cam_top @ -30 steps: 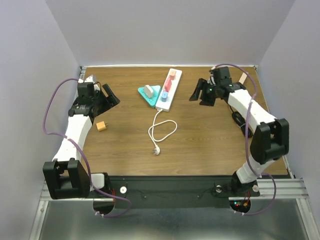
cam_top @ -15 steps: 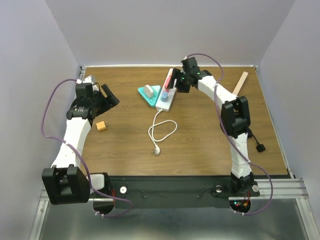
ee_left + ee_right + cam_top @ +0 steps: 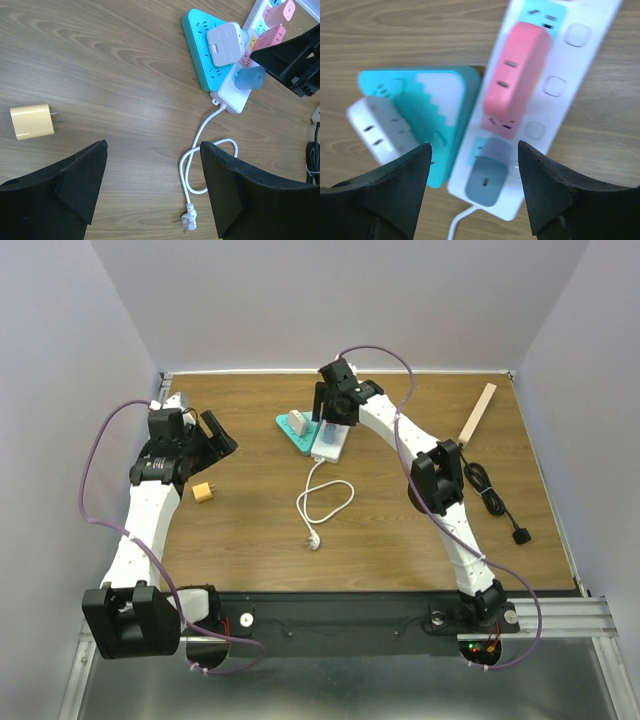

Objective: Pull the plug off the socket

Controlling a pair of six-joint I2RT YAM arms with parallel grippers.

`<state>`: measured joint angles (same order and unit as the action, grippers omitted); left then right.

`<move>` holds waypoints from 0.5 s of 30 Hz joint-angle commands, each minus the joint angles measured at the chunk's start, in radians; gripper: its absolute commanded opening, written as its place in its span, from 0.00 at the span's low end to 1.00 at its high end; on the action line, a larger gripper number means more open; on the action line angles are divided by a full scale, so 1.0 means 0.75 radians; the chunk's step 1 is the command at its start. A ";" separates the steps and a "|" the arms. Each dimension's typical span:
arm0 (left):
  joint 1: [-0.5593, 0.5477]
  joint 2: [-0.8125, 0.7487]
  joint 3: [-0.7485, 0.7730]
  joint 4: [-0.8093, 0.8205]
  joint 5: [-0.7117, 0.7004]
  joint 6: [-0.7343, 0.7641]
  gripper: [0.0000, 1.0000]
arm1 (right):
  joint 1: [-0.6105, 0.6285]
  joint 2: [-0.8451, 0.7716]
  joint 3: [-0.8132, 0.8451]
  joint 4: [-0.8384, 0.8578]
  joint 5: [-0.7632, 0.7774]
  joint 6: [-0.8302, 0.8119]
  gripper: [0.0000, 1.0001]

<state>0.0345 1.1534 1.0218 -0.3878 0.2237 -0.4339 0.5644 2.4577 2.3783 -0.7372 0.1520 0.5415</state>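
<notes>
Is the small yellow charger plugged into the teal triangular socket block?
No, the small yellow charger lies on the wooden table, prongs bare, apart from the teal triangular socket block.

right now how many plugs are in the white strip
3: pink plug farthest, second pink plug beside it, blue plug nearest the cord. More may be hidden.

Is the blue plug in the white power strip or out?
In: the blue plug sits in the white power strip; the open right gripper is not gripping it.
</notes>
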 commanded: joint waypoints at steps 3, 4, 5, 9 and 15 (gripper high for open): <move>0.003 -0.051 -0.021 -0.021 -0.026 0.043 0.86 | 0.066 0.014 0.034 -0.165 0.341 0.029 0.74; 0.003 -0.049 -0.021 -0.021 -0.024 0.045 0.86 | 0.070 0.012 0.028 -0.164 0.341 0.035 0.74; 0.003 -0.049 -0.023 -0.021 -0.026 0.045 0.86 | 0.070 0.010 0.020 -0.167 0.339 0.035 0.74; 0.001 -0.039 -0.025 -0.017 -0.026 0.051 0.86 | 0.076 0.012 -0.005 -0.173 0.309 0.049 0.69; 0.003 -0.030 -0.035 -0.007 -0.024 0.055 0.86 | 0.117 0.028 -0.054 -0.183 0.296 0.090 0.61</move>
<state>0.0345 1.1454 1.0042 -0.4091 0.2089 -0.4141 0.6292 2.4821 2.3505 -0.8604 0.3466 0.5735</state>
